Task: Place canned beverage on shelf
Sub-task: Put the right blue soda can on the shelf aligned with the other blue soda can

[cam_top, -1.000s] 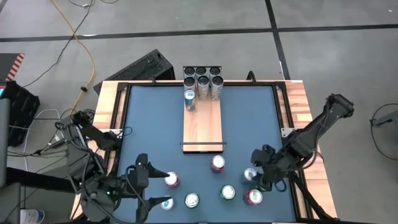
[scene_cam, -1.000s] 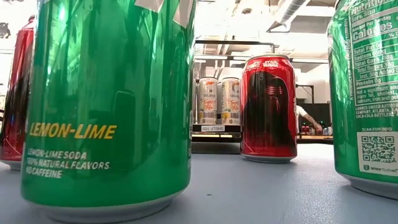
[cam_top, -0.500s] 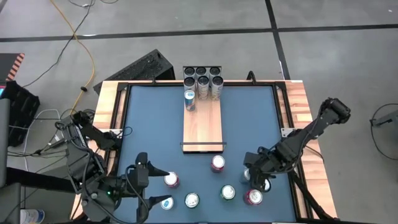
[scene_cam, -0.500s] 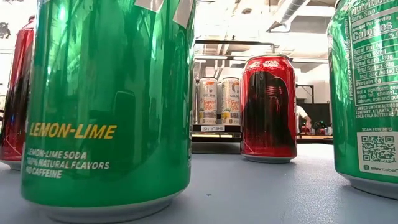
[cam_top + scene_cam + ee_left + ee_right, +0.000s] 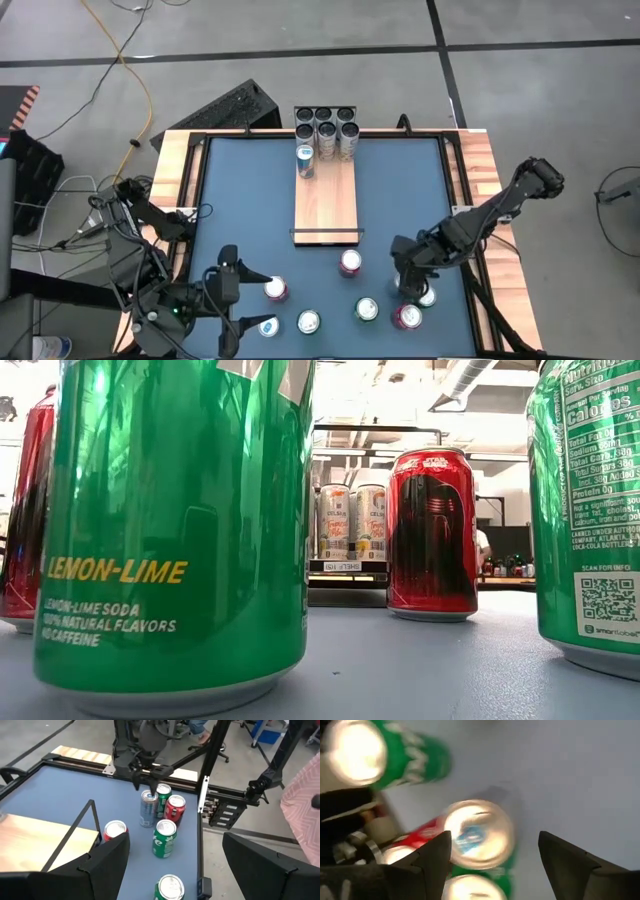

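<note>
Blue table (image 5: 250,200): right gripper (image 5: 408,292), fingers wide, hovers over a can (image 5: 148,808) near the front edge; left gripper (image 5: 236,296) waits open, front-left.

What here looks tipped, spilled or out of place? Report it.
Nothing stands out. Seven cans stand upright at the far end of the shelf; the loose cans on the blue table are upright too, and no spill shows.

Evenly and brightly lit from overhead, with only soft, short shadows on the blue table (image 5: 250,210). Strong glare streaking the near green can (image 5: 175,530) at table height, its edges bulging with lens distortion. Heavy motion blur in the right wrist view, smearing the can tops (image 5: 477,834) into glowing patches.
</note>
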Motion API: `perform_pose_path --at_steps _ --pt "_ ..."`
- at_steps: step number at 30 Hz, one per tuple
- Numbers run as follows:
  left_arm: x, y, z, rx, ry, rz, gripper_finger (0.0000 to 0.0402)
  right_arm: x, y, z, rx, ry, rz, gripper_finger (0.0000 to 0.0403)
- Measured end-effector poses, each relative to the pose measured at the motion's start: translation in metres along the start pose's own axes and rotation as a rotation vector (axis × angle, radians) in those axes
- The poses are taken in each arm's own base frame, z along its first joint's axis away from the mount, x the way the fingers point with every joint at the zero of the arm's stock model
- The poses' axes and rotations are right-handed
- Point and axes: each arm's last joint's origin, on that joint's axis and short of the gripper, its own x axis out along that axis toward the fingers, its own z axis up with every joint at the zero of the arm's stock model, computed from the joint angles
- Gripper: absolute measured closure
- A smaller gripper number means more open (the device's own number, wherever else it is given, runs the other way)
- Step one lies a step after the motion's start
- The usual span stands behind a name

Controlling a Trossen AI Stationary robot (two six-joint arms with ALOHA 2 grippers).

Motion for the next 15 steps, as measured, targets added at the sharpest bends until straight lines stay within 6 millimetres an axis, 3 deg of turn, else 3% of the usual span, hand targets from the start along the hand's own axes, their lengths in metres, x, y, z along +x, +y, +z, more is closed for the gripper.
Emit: perform_pose_path --at_steps 3,11,15 --pt "0.0 0.0 0.0 0.029 -0.001 0.001 0.0097 -0.009 -0.001 0.003 0.004 -0.049 -0.05 0.0117" --pt "0.0 0.002 -0.003 0.068 0.021 0.019 0.0097 -0.053 0.029 0.001 0.011 -0.166 -0.176 0.0117" --pt "0.0 0.003 -0.004 0.075 0.025 0.031 0.0097 -0.054 0.049 -0.002 -0.008 -0.208 -0.316 0.0117"
